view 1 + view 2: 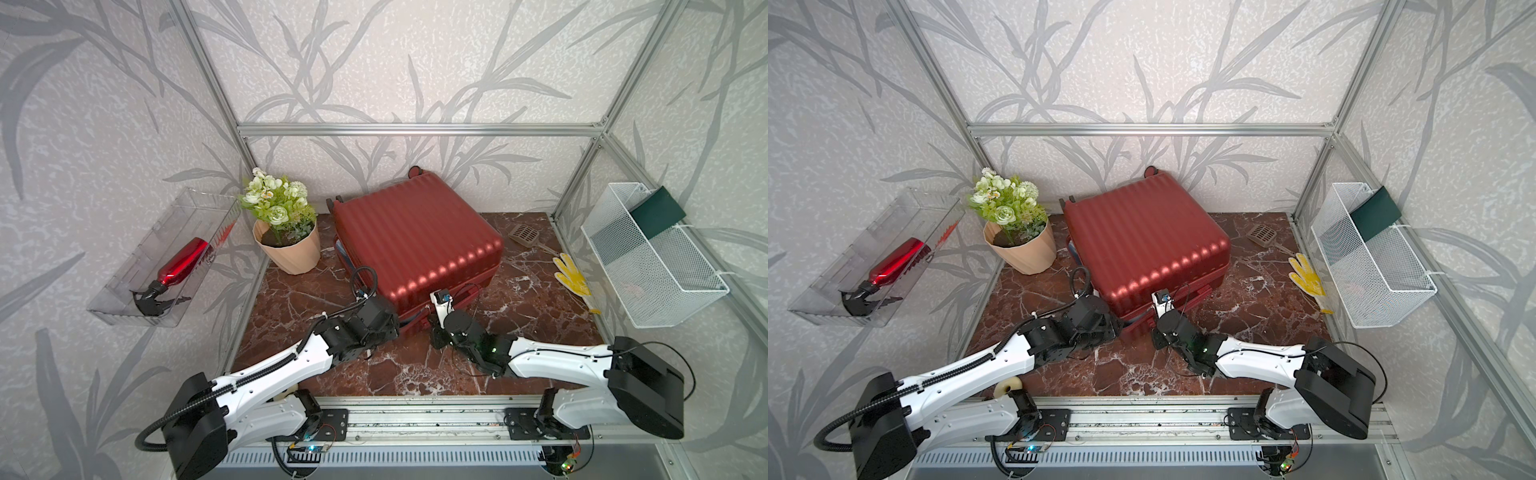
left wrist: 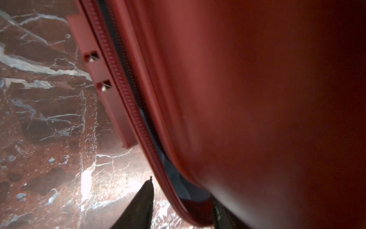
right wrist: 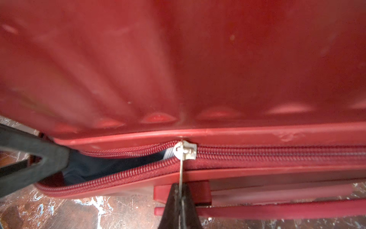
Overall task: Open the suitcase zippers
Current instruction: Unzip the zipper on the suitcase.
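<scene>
The dark red suitcase (image 1: pixel 415 237) lies flat on the marble table (image 1: pixel 415 370) in both top views. Its zippers (image 3: pixel 277 153) are parted from the near left corner up to a silver slider (image 3: pixel 185 150); beyond the slider the track is closed. Blue lining (image 3: pixel 95 166) shows in the gap. My right gripper (image 3: pixel 181 191) is shut on the slider's thin metal pull. My left gripper (image 2: pixel 181 206) is open at the corner, straddling the lower zip edge. One of its fingers (image 3: pixel 29 158) reaches into the gap.
A potted flower (image 1: pixel 286 249) stands just left of the case. A clear wall bin holds a red spray bottle (image 1: pixel 183 262). On the right are a white mesh basket (image 1: pixel 648 257), a yellow glove (image 1: pixel 571 276) and a small scoop (image 1: pixel 524 235).
</scene>
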Robot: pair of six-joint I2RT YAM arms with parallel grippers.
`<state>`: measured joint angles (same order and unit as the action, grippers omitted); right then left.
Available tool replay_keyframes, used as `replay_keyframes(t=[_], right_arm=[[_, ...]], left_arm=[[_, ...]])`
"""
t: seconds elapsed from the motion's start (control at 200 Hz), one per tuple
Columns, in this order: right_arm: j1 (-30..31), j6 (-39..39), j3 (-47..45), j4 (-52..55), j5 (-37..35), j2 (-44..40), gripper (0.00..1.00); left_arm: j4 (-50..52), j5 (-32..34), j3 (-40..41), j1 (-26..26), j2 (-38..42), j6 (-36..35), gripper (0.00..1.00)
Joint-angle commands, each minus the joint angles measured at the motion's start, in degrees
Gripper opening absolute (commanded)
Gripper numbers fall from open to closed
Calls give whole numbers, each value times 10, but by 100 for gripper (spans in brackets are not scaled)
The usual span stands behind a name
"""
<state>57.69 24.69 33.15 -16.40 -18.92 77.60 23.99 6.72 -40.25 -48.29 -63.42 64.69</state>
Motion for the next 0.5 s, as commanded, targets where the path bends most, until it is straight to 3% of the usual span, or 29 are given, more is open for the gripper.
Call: replay_keyframes(t=[0.0, 0.185, 0.245, 0.335, 0.495], right_arm=[[-15, 9, 5, -28, -14, 6, 0], [-14, 6, -4, -32, -9, 3, 0], [-14, 3, -3, -31, -13, 4, 0], [-15, -5, -3, -20, -39, -2, 0], [-15, -54, -2, 45, -148, -43, 0]], left_arm=[[-11, 85, 44, -1, 6, 52, 45], [-29, 117, 70, 0, 29, 64, 45], [-19, 117, 68, 4, 19, 61, 33], [11, 114, 67, 15, 5, 64, 0], [85, 145, 66, 44, 33, 53, 0]])
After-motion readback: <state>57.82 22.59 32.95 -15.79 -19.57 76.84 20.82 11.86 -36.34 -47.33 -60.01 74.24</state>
